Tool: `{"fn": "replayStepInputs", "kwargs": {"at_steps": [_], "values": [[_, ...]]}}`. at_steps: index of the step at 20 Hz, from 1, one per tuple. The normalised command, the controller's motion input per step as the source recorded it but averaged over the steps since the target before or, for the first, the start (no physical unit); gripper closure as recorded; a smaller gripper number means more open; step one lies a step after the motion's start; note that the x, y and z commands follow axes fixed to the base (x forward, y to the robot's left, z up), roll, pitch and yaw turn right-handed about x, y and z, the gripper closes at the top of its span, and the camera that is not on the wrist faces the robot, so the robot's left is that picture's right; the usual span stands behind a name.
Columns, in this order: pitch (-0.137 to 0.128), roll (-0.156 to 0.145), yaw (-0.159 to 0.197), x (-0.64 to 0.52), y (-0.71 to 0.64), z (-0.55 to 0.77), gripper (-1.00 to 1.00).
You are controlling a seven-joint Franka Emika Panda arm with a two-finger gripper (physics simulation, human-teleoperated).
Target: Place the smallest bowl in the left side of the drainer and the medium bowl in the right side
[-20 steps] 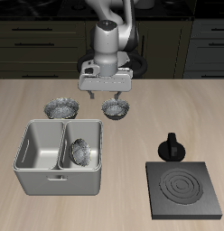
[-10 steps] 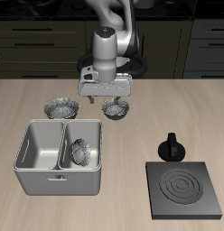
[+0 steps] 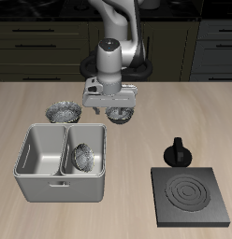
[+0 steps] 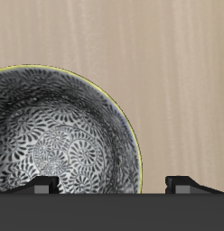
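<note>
The medium bowl [image 3: 123, 116], with a black and white pattern inside, sits on the table behind the drainer [image 3: 38, 187]; it fills much of the wrist view [image 4: 60, 135]. My gripper [image 3: 111, 105] hangs low just over it, open, with the fingertips [image 4: 180, 183] wide apart. The bowl's rim lies between them and nothing is held. The smallest bowl [image 3: 83, 159] leans tilted inside the drainer compartment nearer the stove plate. The other compartment holds nothing.
The largest bowl [image 3: 64, 112] rests on the table beside the medium one, behind the drainer. A black square stove plate [image 3: 191, 196] lies near the front edge, with a small black knobbed object [image 3: 177, 152] just behind it.
The gripper has come down and slightly forward onto the medium bowl. The bowls and drainer have not moved.
</note>
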Motion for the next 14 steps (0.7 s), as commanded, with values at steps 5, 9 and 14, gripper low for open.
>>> {"fn": "replayStepInputs", "kwargs": {"at_steps": [5, 9, 14], "values": [[-0.02, 0.003, -0.012, -0.03, -0.07, 0.07, 1.0], [-0.015, 0.008, -0.013, -0.02, -0.04, 0.13, 1.0], [-0.075, 0.005, 0.001, 0.02, -0.04, 0.5, 1.0]]}}
